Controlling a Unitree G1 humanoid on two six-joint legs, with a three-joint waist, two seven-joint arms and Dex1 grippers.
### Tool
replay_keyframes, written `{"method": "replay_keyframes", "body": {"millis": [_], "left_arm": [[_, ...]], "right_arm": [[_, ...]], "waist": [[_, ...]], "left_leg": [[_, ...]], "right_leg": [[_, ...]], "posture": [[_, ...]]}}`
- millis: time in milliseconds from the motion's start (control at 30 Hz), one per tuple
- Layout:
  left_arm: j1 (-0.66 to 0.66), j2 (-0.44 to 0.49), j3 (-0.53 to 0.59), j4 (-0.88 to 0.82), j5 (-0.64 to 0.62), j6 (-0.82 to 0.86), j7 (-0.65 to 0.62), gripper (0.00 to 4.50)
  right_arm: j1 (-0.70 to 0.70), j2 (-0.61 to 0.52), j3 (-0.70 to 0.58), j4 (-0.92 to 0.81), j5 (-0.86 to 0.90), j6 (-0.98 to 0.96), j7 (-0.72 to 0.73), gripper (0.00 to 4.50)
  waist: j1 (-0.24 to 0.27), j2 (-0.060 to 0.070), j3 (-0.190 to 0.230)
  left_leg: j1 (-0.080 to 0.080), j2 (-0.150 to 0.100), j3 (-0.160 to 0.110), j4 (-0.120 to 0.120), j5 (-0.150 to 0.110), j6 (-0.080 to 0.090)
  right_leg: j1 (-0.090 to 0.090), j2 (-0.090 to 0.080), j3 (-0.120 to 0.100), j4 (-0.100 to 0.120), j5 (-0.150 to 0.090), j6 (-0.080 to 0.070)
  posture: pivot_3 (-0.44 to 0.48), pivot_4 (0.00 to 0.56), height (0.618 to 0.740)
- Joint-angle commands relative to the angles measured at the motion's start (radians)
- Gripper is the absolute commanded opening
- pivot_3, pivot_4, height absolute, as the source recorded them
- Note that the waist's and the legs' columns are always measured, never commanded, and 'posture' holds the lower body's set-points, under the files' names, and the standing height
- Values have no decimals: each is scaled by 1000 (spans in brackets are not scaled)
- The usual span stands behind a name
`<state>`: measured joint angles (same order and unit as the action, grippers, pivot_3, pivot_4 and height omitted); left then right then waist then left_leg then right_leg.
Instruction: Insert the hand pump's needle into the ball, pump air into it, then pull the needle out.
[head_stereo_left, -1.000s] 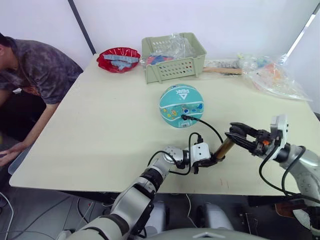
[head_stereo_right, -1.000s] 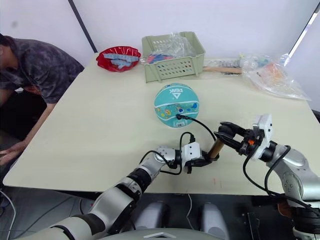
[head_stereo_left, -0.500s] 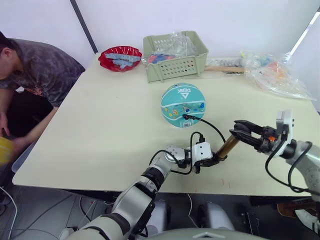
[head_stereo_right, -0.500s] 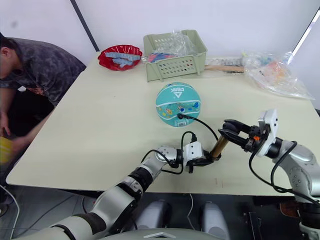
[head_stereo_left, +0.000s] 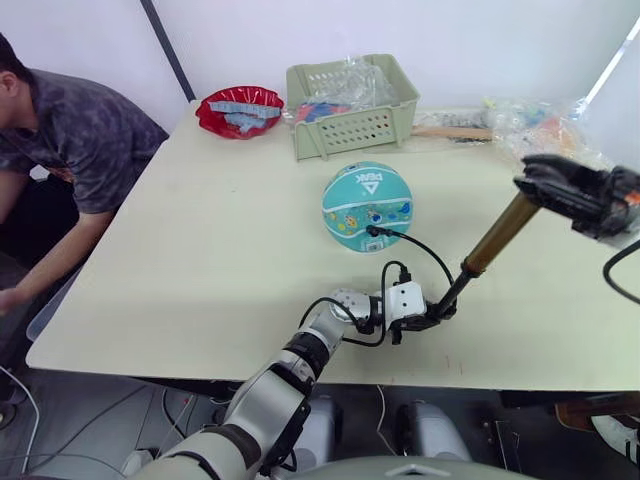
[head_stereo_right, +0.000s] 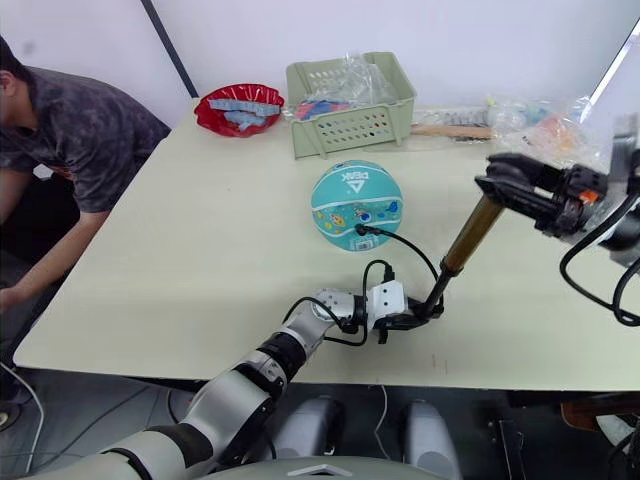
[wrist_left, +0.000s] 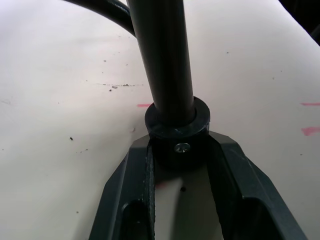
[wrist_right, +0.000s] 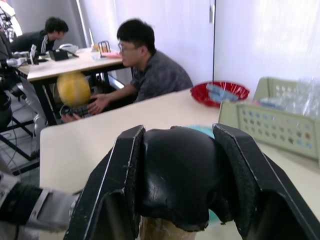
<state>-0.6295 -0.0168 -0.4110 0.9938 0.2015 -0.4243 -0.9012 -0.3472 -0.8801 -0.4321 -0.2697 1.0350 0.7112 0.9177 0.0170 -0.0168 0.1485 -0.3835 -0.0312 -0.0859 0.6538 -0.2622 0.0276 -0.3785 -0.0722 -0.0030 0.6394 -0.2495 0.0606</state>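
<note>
A: Pale green plastic, that slotted basket (head_stereo_left: 349, 107) at the desk's (head_stereo_left: 200, 250) far edge, holding clear crinkled bags and coloured bits. Beside it, a glossy red bowl (head_stereo_left: 238, 110) of bluish-grey pieces.

B: And the ball (head_stereo_left: 367, 206)?

A: Teal, white seams, small cartoon prints, "PEAK" lettering, mid-desk. The thin black hose meets its near side; the needle itself can't be made out.

B: The hand pump (head_stereo_right: 460, 252)?

A: Slanted, gold-bronze barrel drawn up off a black rod. The left hand (wrist_left: 178, 165) clamps the black base collar on the desk; the right hand (wrist_right: 176, 185) grips the rounded black handle, raised high.
</note>
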Motion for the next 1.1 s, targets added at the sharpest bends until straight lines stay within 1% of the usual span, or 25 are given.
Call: {"method": "replay_keyframes", "body": {"millis": [33, 200, 333, 433, 667, 733, 967, 1100], "left_arm": [[40, 26, -57, 76, 70, 40, -13, 1005], [42, 26, -57, 77, 71, 39, -14, 1005], [43, 22, -57, 78, 70, 38, -10, 1005], [44, 21, -56, 77, 70, 40, -8, 1005], [42, 22, -55, 76, 67, 43, -2, 1005], [42, 22, -55, 76, 67, 44, -1, 1005], [43, 24, -51, 74, 64, 48, -1, 1005], [43, 25, -51, 75, 64, 47, -1, 1005]], "right_arm": [[-73, -28, -127, -18, 85, -4, -47, 1628], [-62, -42, -122, -28, 83, 14, -41, 1628], [69, -27, -23, -70, -57, -43, 28, 1628], [151, -22, 58, -57, -177, -125, 76, 1628], [226, 50, 220, 5, -337, -268, 109, 1628], [233, 71, 237, 18, -349, -285, 111, 1628], [300, 162, 361, 105, -495, -416, 110, 1628], [311, 197, 377, 115, -512, -447, 100, 1628]], "waist": [[0, 1, 1], [0, 2, 2], [1, 1, 2], [0, 0, 1], [-3, -4, -3], [-3, -5, -4], [-3, -9, -7], [-3, -9, -10]], "left_leg": [[0, 0, 0, 0, 0, 0], [-2, 0, 1, 0, 0, 0], [-3, 0, 0, 0, 0, 0], [-1, 0, 0, 0, 0, 0], [3, 1, 0, 0, 0, 0], [3, 1, 0, 0, 0, 0], [4, 1, 0, 0, 0, 0], [4, 1, 0, 0, 0, 0]], "right_leg": [[0, 0, 0, 0, 0, 0], [-3, -1, 0, 0, 0, 0], [-3, -1, -1, 0, 0, 0], [-1, -1, -1, 0, 0, 0], [2, 1, 0, 0, -1, 2], [2, 1, 0, 0, -1, 1], [2, 1, 0, 0, 0, 0], [2, 1, 0, 0, 0, 0]], "posture": [[0, 150, 740], [0, 150, 740], [0, 150, 740], [0, 150, 740], [0, 150, 740], [0, 150, 740], [0, 150, 740], [0, 150, 740]]}}
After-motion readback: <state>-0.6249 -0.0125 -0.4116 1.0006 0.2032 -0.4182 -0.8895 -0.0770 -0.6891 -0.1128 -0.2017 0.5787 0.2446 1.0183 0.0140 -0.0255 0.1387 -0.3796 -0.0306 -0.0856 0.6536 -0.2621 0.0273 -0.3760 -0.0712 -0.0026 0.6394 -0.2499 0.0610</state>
